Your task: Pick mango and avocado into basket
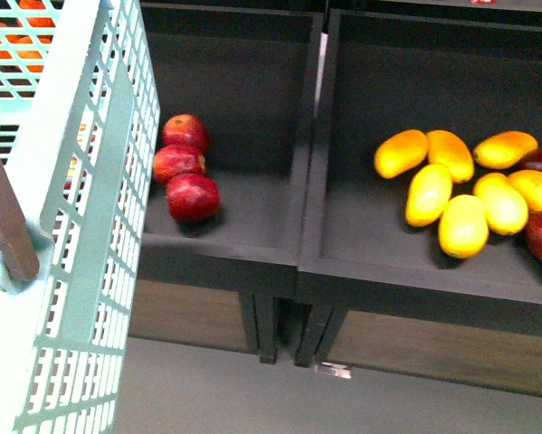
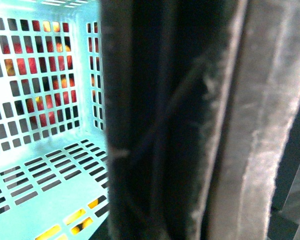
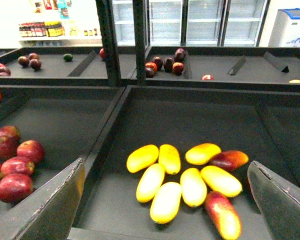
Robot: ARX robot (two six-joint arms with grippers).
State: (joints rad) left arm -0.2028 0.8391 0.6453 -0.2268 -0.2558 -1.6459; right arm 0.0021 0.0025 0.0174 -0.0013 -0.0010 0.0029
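Observation:
The light teal basket (image 1: pixel 80 226) with its brown handle (image 1: pixel 4 217) fills the left of the front view, hanging in front of the apple bin. Its slotted floor (image 2: pixel 39 175) shows in the left wrist view. My left gripper (image 2: pixel 190 150) is shut on the basket, and its dark pads fill that view. Several yellow-orange mangoes (image 1: pixel 461 226) lie clustered in the right bin. My right gripper (image 3: pixel 166 165) is open and empty, held above and short of the mangoes (image 3: pixel 165 202), which show between its fingers (image 3: pixel 49 205). No avocado is clearly in view.
Several red apples (image 1: pixel 191 194) lie in the left bin beside the basket. A raised divider (image 1: pixel 311 163) separates the two black bins. Two mangoes are red-tinged (image 3: pixel 222 217). Far bins hold dark fruit (image 3: pixel 165 62) and one small green fruit (image 3: pixel 68 57), too small to identify.

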